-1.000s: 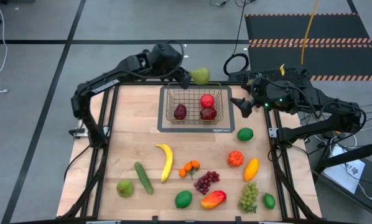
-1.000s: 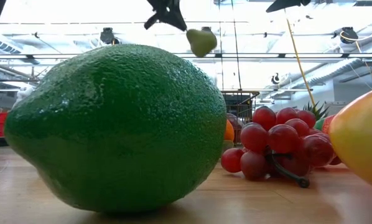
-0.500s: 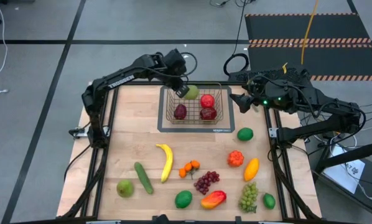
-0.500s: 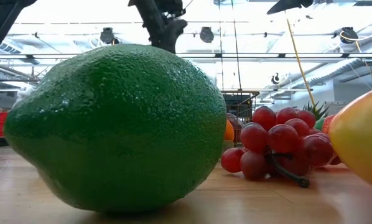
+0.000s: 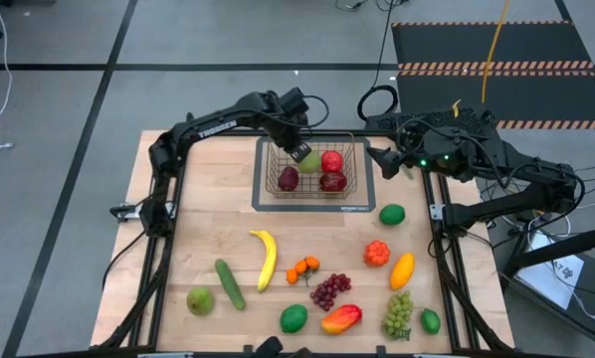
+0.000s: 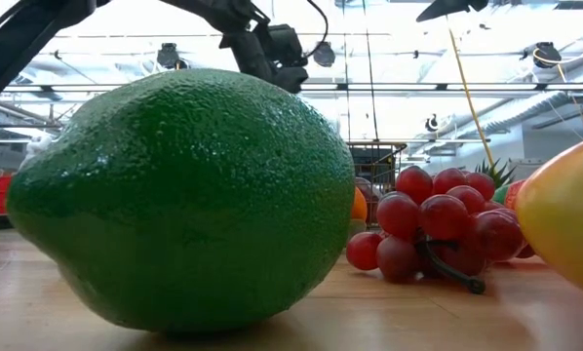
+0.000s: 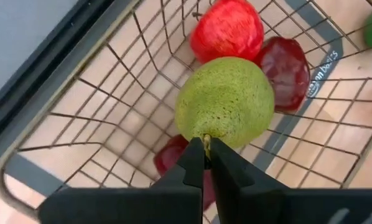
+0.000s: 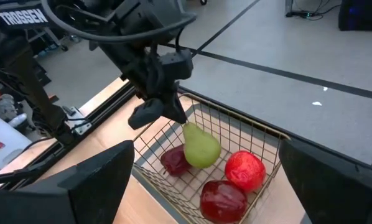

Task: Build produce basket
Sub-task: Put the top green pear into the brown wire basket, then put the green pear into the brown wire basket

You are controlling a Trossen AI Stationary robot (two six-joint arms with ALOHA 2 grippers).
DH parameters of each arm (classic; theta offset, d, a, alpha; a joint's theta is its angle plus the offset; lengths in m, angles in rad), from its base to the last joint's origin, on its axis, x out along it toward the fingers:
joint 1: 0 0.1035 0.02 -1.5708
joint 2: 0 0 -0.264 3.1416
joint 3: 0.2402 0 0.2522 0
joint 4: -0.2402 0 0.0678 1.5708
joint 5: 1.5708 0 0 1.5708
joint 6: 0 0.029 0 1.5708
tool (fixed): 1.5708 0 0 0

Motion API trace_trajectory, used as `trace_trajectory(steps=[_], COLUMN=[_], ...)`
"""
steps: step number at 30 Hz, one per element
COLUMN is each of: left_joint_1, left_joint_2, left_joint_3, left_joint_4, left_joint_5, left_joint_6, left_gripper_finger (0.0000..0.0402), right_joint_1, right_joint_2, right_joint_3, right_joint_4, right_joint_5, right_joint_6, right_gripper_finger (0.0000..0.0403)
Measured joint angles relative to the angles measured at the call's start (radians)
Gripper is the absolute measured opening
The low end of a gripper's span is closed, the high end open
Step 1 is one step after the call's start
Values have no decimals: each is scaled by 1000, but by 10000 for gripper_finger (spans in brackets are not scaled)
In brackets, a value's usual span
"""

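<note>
From the high view, the left pincer point(image 5: 299, 149) stood over the back-left part of the small rectangular brass-coloured wire-mesh basket point(image 5: 311, 167), shut on the stalk of a pale green toy pear point(image 5: 308, 159) that hung just inside the wire walls, beside three red fruits on the basket floor; the right pincer point(image 5: 385, 163) waited wide open and empty just off the basket's right side, so the left arm alone was placed for the drop. In the low view a large green toy fruit point(image 6: 179, 200) and a bunch of purple-red toy grapes point(image 6: 438, 231) on the wooden worktop point(image 6: 301, 312) blocked most of the scene, and only the left arm's dark links crossed overhead, the pear itself hidden. From the left wrist view, the pear point(image 7: 224, 101) hung straight below the closed fingertips point(image 7: 197, 163), its long axis running away from them toward the basket floor, with a bright red toy apple point(image 7: 227, 30) and a dark red one point(image 7: 289, 71) just beyond it. The right wrist view confirmed the pear point(image 8: 201, 146) dangling stalk-up within the rim, above and between the fruits. Release looked likely to drop it among them.
</note>
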Motion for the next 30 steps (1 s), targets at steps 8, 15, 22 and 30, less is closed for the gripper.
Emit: trace_trajectory(steps=[8,15,22,30], left_joint_1=[24,44,22,4], left_joint_2=[24,25,25,21], left_joint_3=[-14,-94,-129,-129], left_joint_4=[50,121,122,121], left_joint_5=[5,86,42,-22], left_joint_6=[-19,-95,-95,-101], left_gripper_finger=[10,26,76,148], right_joint_1=[0,0,0,0], right_joint_2=[0,0,0,0], right_joint_3=[0,0,0,0], right_joint_4=[5,8,7,7], right_joint_5=[-3,-4,-6,-8], right_joint_6=[1,-31,-37,-41], right_gripper_finger=[395,395,395,395])
